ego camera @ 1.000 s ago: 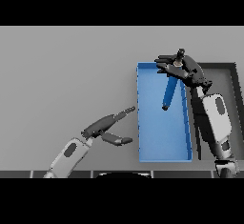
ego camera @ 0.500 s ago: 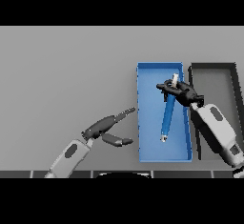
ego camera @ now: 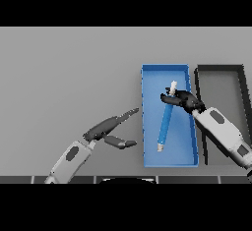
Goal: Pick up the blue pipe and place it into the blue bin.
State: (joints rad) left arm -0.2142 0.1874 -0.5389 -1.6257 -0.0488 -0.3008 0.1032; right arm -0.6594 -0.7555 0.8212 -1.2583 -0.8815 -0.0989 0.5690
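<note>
The blue pipe, with white tips at both ends, lies lengthwise inside the blue bin, its lower end near the bin's floor. My right hand reaches in from the right and has its fingers curled over the pipe's upper part, just below the top white tip. My left hand hovers over the table left of the bin with straight fingers pointing toward the bin wall and the thumb spread; it holds nothing.
A black bin stands directly right of the blue one, and my right forearm passes over its near right corner. Grey tabletop stretches to the left and behind.
The right hand has carried the pipe down and toward me, from above the bin's far edge into the bin. The pipe now lies lower and flatter. The left hand has barely moved.
</note>
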